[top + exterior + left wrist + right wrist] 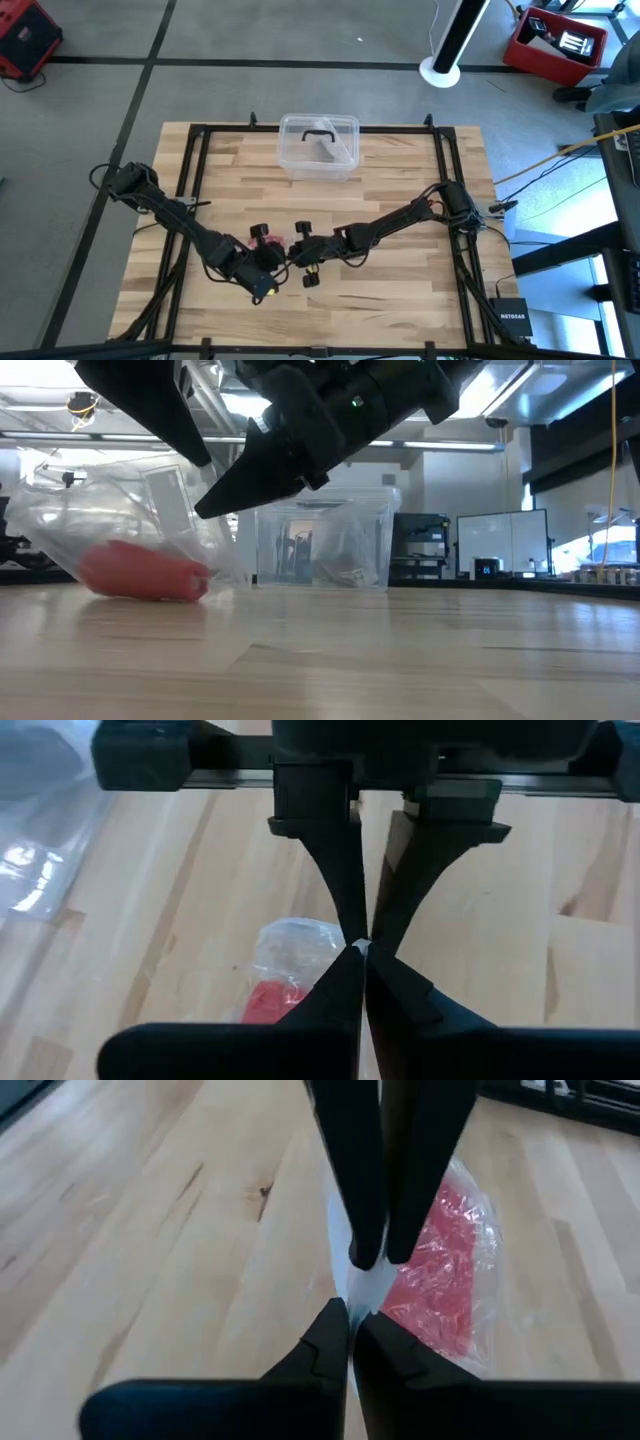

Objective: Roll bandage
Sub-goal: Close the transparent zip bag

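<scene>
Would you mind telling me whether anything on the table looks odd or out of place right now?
Yes: the bandage is still a red roll sealed inside a clear plastic wrapper, so it cannot be rolled yet. Both the left tool and right tool are shut on the wrapper's edge, tip to tip.

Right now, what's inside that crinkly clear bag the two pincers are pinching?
A red bandage shows through the clear plastic bag. Both the left pincer and right pincer are shut on the bag's edge. The bandage is rolled.
</scene>
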Robot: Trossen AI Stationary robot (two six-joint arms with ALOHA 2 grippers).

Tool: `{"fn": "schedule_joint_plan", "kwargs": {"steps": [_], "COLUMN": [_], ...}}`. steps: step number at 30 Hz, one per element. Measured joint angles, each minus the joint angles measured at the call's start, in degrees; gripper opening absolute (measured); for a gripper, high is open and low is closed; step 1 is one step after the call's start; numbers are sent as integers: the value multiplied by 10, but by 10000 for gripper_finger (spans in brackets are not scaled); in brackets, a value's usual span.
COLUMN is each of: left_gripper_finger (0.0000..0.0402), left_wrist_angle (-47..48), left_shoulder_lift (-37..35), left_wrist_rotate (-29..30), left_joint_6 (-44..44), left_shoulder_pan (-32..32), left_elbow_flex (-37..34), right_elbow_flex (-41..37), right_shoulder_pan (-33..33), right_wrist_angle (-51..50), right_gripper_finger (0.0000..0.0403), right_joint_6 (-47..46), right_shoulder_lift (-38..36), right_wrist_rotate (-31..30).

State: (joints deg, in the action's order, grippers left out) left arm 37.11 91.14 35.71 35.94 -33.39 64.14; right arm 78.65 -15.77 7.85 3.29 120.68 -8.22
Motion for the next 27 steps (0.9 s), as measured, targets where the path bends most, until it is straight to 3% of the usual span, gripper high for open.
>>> {"fn": "schedule_joint_plan", "kwargs": {"steps": [11, 18, 27], "left_gripper_finger": [1, 0, 0], "left_wrist_angle": [18, 52, 62], "left_shoulder_lift": [0, 0, 0], "left_wrist_rotate": [37, 61, 69], "left_joint_6": [-22, -43, -37], "left_shoulder_pan": [-21, -27, -15], "left_elbow_flex": [31, 65, 66], "right_elbow_flex": [1, -44, -84], "right_shoulder_pan": [0, 0, 0], "right_wrist_angle": [-202, -50, 70], "right_gripper_finger": [84, 105, 116], "right_joint_6": [12, 28, 28], "right_shoulder_lift": [-114, -120, -120], "right_wrist_rotate": [-15, 74, -8]}}
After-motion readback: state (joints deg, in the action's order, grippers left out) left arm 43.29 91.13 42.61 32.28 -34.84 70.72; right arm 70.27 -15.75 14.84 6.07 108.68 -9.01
